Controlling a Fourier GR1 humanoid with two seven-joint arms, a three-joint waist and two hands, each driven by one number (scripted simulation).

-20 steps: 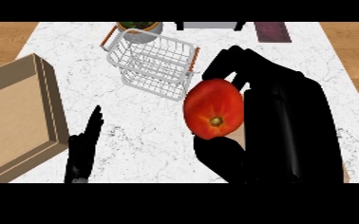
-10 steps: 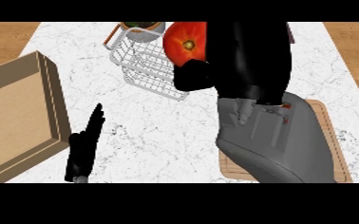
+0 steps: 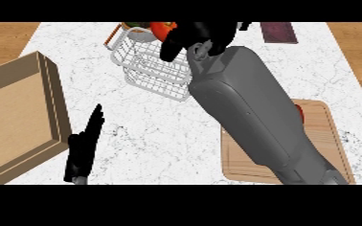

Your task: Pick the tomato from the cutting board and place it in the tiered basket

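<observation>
My right hand is curled shut around the red round tomato. Black fingers wrap over its top and right side, and the thumb hangs down just below it. Only a wedge of red shows past my knuckles, at the hand's left edge. The tomato is up at the far end of the counter, over the back tier of the white wire tiered basket. From this angle I can't tell whether it touches the wire or sits clear of it.

My grey right forearm is stretched long, running diagonally from the lower right corner up to the wrist beside the basket. It crosses over the pale wooden cutting board and hides most of the board's left half. A small red thing peeks out on the board right against the forearm's edge. I can't make out what it is.

My left hand rests open at the lower left on the white marbled counter, fingers straight and pointing up and away. It holds nothing and is well apart from the basket. Just to its left lies a shallow wooden tray, tilted against the counter's edge. A dark maroon rectangular slab sits at the far edge, right of my right hand.
</observation>
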